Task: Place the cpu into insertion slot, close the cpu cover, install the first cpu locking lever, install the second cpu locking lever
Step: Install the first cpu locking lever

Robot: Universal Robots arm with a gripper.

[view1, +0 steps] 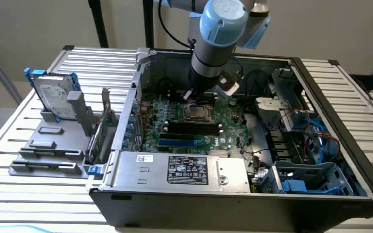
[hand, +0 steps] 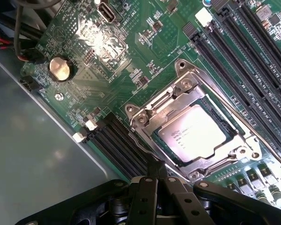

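— Starting from the gripper (hand: 152,171): clenched, with fingers pressed together and nothing between them. Correct?
— Correct. Points down at the near corner of the cpu cover (hand: 175,93), just at its outer edge. Touching or only very close: cannot tell.
— And in the exterior view?
— Same gripper (view1: 190,94), low inside the open computer case (view1: 238,211), just above the board, under the grey-blue arm (view1: 215,29).
— Place of the cpu (hand: 192,138)?
— Lies flat inside the insertion slot (hand: 210,105), pale printed top facing up, framed by the window of the cover. As for the cover: lowered flat over the slot, with its rim around the chip on all four sides. Leaves only a narrow dark strip of the slot visible beside the chip.
— Room around the socket?
— Tight on two sides. Long black memory slots (hand: 114,140) just beside the edge near the fingers, parallel to it; more of them (hand: 246,47) beside the opposite edge. More open toward the green board (hand: 84,42) with its round coin battery (hand: 61,68), well apart from the socket.
— Farther out?
— Grey case wall (hand: 33,159) past the edge of the board. In the exterior view, a silver power supply (view1: 180,170) along the front of the case and a drive cage with blue parts (view1: 310,177) at the exterior view's right, with free space above the board. Outside the case, on the slatted table (view1: 102,60), a hard drive (view1: 52,92) upright in a grey holder (view1: 50,141) at the exterior view's left, well apart from the arm.
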